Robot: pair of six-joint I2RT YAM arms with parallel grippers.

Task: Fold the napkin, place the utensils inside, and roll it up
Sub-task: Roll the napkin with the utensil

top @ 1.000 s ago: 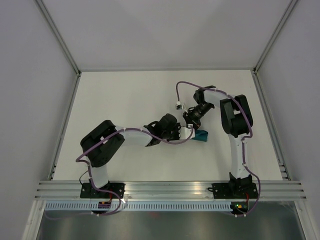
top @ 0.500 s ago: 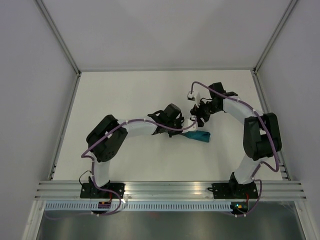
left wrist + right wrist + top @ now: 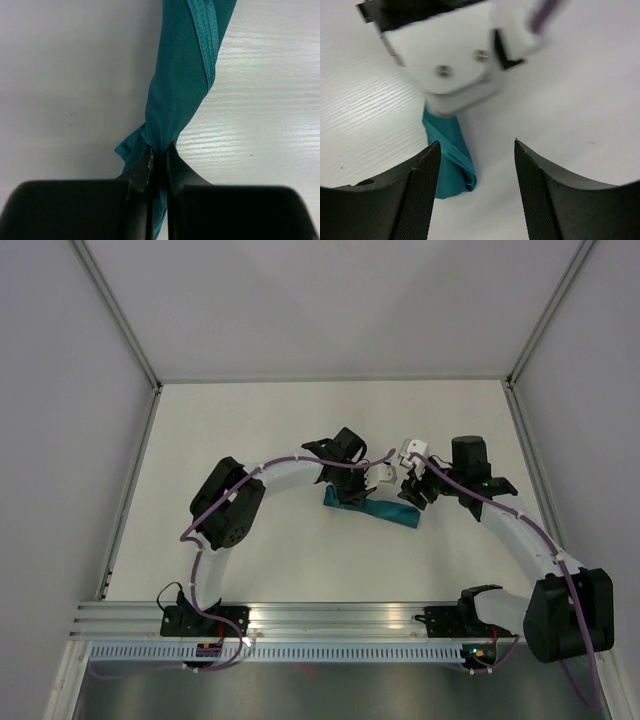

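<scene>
Clamped tight near the left end of the rolled napkin with the left gripper, cloth squeezed between the closed jaws. Spread wide at the right gripper, gripping nothing, hovering well above the roll's right end. Rolled teal, lying mid-table between both arms.

White worktop, faint wood grain showing close up. Along its near edge runs a ribbed aluminium rail, with a slotted white strip just below. A left post and a right post rise from the far corners, with a pale back wall between them. Lowest down is a grey panel, possibly floor.
</scene>
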